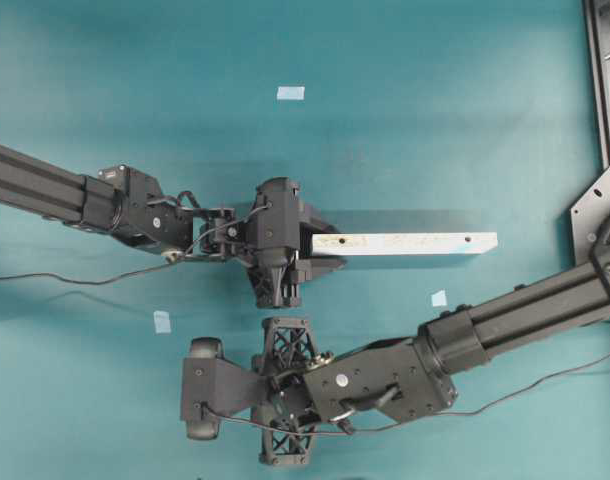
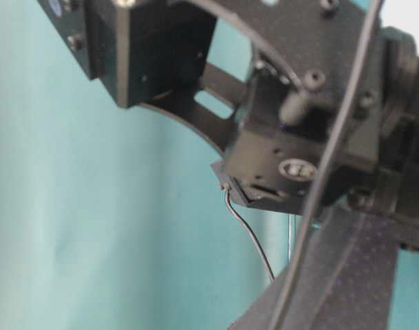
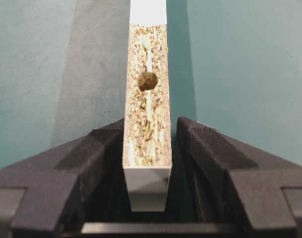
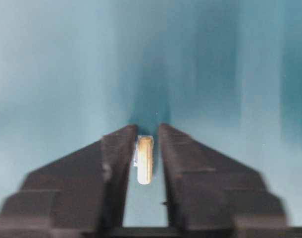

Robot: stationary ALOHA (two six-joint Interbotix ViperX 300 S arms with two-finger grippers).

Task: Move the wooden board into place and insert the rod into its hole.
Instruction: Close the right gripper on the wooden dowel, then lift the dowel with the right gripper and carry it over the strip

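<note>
The wooden board (image 1: 415, 243) is a long pale strip lying left to right at mid-table, with a dark hole near each end. Its left end sits between the fingers of my left gripper (image 1: 325, 245). In the left wrist view the board (image 3: 147, 148) stands on edge, speckled face up, with one hole (image 3: 147, 81) just beyond my left gripper (image 3: 150, 130), which is open around it. The rod (image 4: 144, 161), a short whitish peg, lies on the teal table between the narrowed jaws of my right gripper (image 4: 147, 130). In the overhead view my right gripper (image 1: 200, 390) hides the rod.
Three pale-blue tape squares lie on the table: one at the back (image 1: 290, 93), one at the left (image 1: 162, 321), one at the right (image 1: 439, 298). A dark metal frame (image 1: 605, 80) borders the right edge. Thin cables (image 1: 45, 277) trail from both arms. The table-level view is filled by arm parts (image 2: 292, 103).
</note>
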